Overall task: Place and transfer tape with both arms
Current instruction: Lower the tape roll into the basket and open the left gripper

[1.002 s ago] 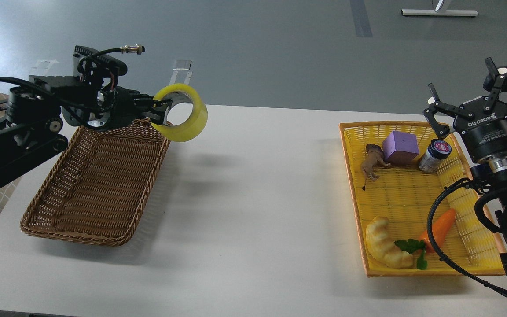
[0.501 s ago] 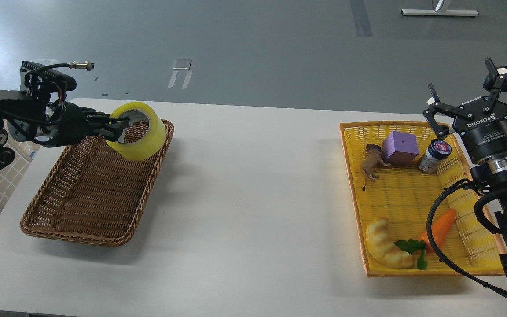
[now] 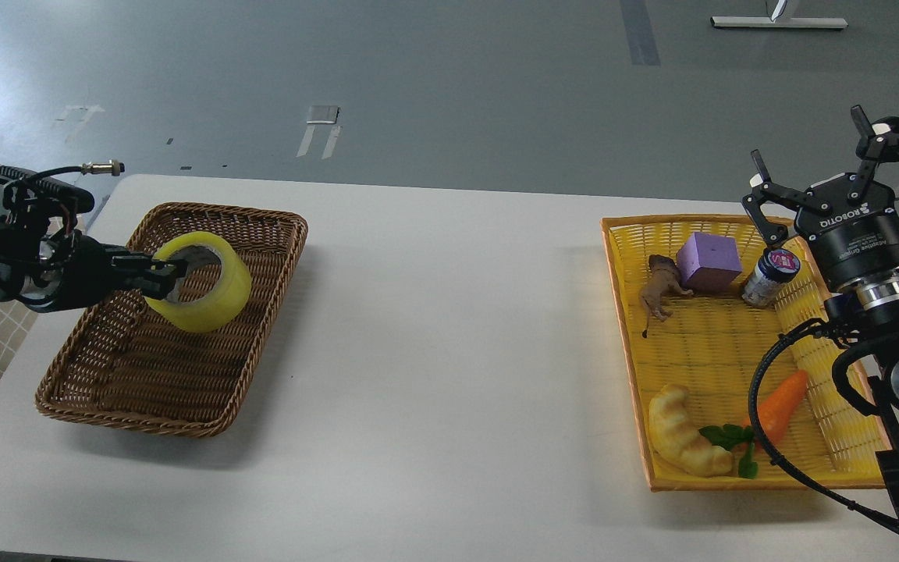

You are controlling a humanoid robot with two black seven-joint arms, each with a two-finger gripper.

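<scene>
The yellow tape (image 3: 207, 293) is held by my left gripper (image 3: 162, 273), whose fingers are shut on the roll's rim. The roll hangs over the middle of the brown wicker basket (image 3: 262, 328) at the table's left; I cannot tell whether it touches the basket floor. My right gripper (image 3: 836, 183) is open and empty, raised above the far right corner of the yellow basket (image 3: 629, 343), its fingers spread.
The yellow basket holds a purple block (image 3: 705, 261), a toy animal (image 3: 659, 289), a small jar (image 3: 768, 275), a carrot (image 3: 779, 406) and a croissant toy (image 3: 684, 441). The white table (image 3: 449, 328) lies between the two baskets.
My left gripper has carried the tape left and down, from above the brown basket's far right corner to over its middle. The right gripper shifted slightly.
</scene>
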